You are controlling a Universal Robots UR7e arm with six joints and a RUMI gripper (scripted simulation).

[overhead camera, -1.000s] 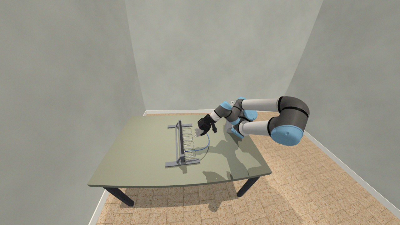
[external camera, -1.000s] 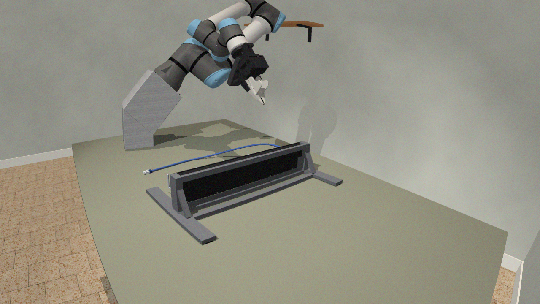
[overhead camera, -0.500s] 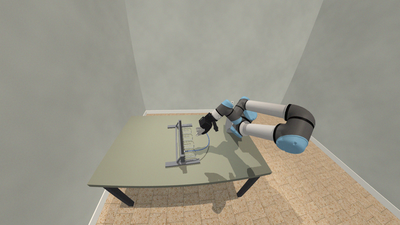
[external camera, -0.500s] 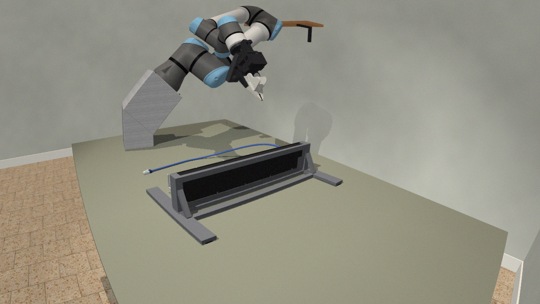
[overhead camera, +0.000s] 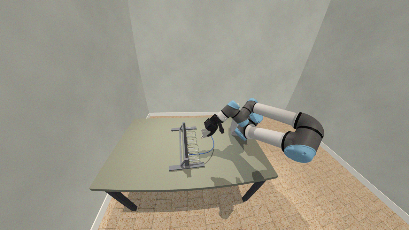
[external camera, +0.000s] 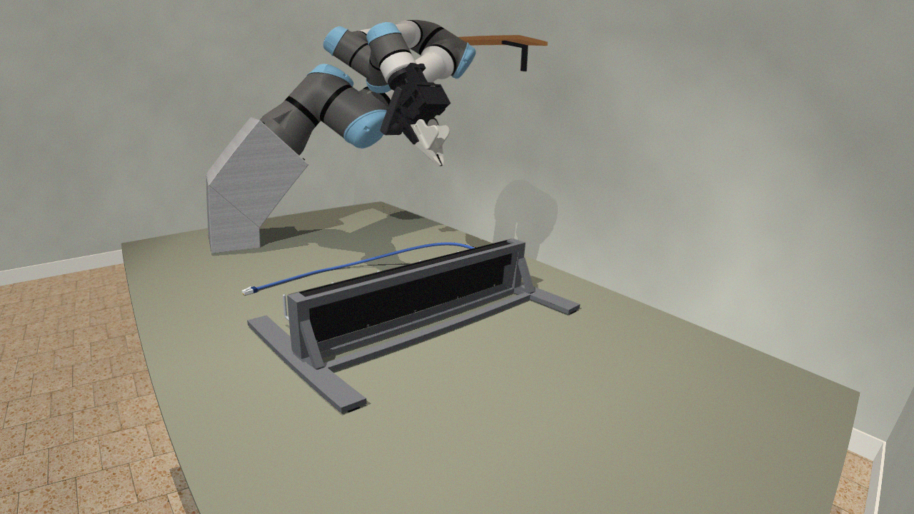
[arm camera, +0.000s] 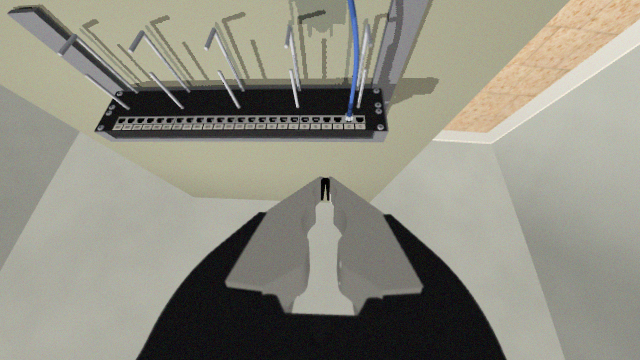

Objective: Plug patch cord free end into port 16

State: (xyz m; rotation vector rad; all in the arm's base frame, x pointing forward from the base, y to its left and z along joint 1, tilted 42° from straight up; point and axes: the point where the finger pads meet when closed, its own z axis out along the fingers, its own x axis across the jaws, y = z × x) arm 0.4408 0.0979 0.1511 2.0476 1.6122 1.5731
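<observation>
Olive surface [overhead camera: 148, 171] [external camera: 511, 409] [arm camera: 280, 165] below, and nearest in the wrist view, the gripper [overhead camera: 201, 137] [external camera: 440, 163] [arm camera: 325, 179], pressed together on nothing! Beyond, cord [overhead camera: 213, 145] [external camera: 358, 263] [arm camera: 356, 55], likely light, springy; its plug [external camera: 248, 290] sits left in the exterior view: grip the plug's sides, sparing that delicate latch.
</observation>
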